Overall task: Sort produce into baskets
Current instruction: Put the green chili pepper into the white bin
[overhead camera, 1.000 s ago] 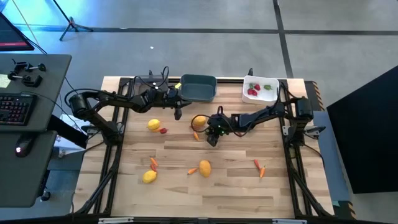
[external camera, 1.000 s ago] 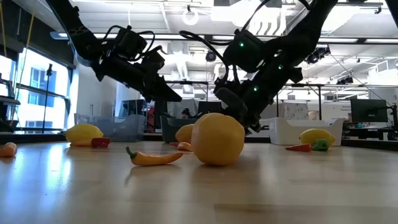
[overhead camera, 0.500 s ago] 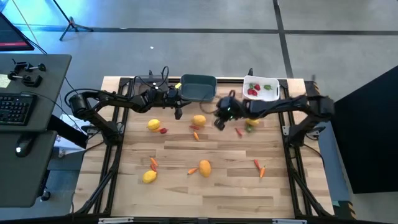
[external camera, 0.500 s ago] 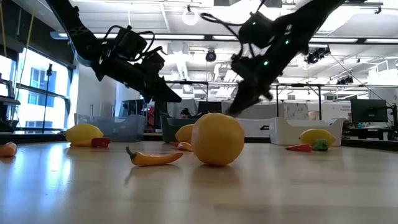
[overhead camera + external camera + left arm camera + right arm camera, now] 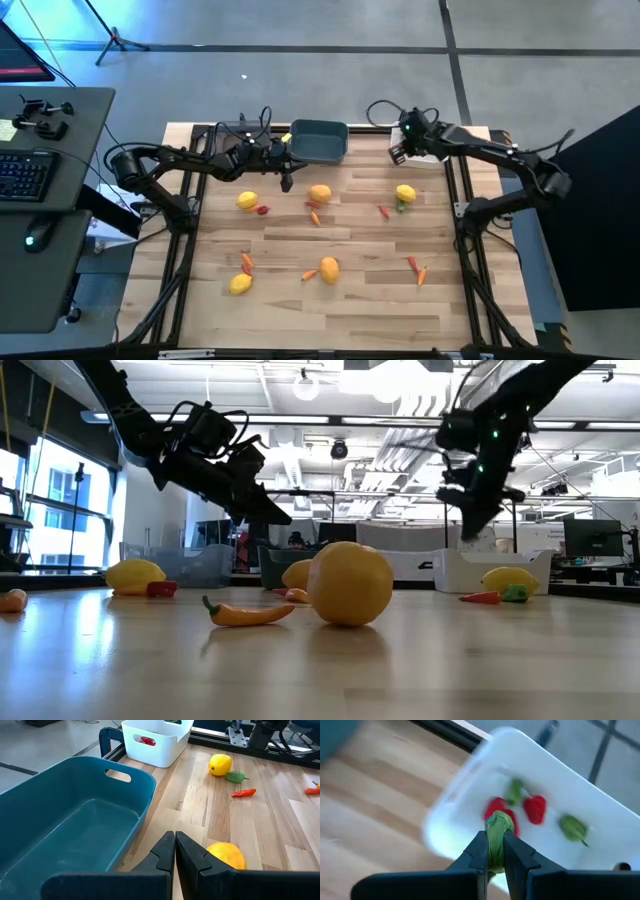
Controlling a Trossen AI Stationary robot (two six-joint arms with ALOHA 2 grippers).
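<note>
Your high view is evenly lit from above; the table (image 5: 330,300) shows only short, soft shadows under the produce, with a blue cast at the floor's upper left. In your low view, ceiling light strips (image 5: 400,375) glare white and both arms read as dark silhouettes against them; the near tabletop is soft, the room behind hazy. Your left wrist view is bright and sharp. Your right wrist view is smeared: the white bin (image 5: 470,810) and its contents blur.
</note>
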